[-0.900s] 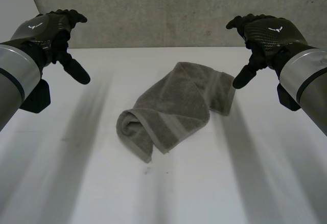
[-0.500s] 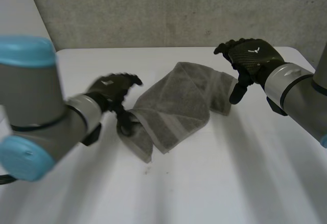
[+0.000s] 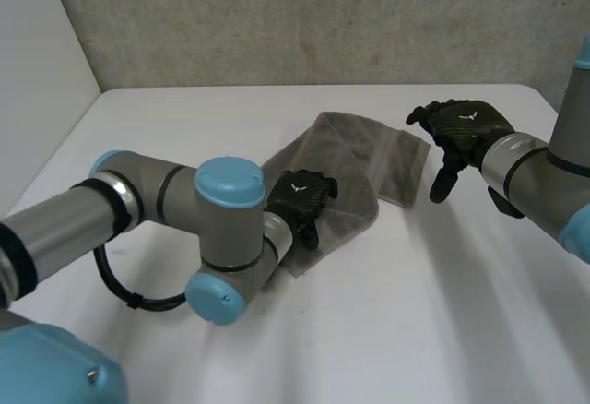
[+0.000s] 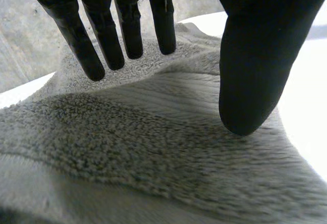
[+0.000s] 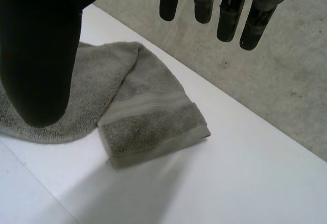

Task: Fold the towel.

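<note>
Head view: crumpled towel, nothing grasped
Left hand spread over it, right hand relaxed near one corner; likely soft, limp, light: pinch corners

a white table backs onto a grey, speckled concrete wall; a plain white wall rises beside the table's left edge.

A white table is stretching across the foreground, a rough grey concrete wall is running along its far edge, and a plain white panel is standing at its left
</note>
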You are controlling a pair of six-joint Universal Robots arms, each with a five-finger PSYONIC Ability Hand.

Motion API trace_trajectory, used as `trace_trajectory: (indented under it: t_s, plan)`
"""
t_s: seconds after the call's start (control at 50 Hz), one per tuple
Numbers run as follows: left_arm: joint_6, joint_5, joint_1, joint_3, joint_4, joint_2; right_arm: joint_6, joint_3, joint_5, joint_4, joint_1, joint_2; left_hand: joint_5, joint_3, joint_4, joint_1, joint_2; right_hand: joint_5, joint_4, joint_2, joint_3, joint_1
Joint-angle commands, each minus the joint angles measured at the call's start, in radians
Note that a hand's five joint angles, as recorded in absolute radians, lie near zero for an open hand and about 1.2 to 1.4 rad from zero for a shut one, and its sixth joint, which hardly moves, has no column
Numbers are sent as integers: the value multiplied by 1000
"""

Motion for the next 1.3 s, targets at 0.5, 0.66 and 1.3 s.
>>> trace_trajectory:
  t_s: [0.5, 0.66, 1.3]
  plan:
    - [108, -131, 59, -311, -105, 567, 56, -151, -198, 3, -49, 121, 949, 945, 948, 945, 945, -15, -1, 8, 7, -2]
    - [103, -115, 130, -452, -105, 772, 257, -226, -345, 8, -8, 273, 949, 945, 948, 945, 945, -15, -1, 8, 7, -2]
    - [-16, -117, 161, -489, -127, 1033, 140, -50, -33, -32, 39, 193, 949, 945, 948, 945, 945, 42, 56, 65, 64, 55]
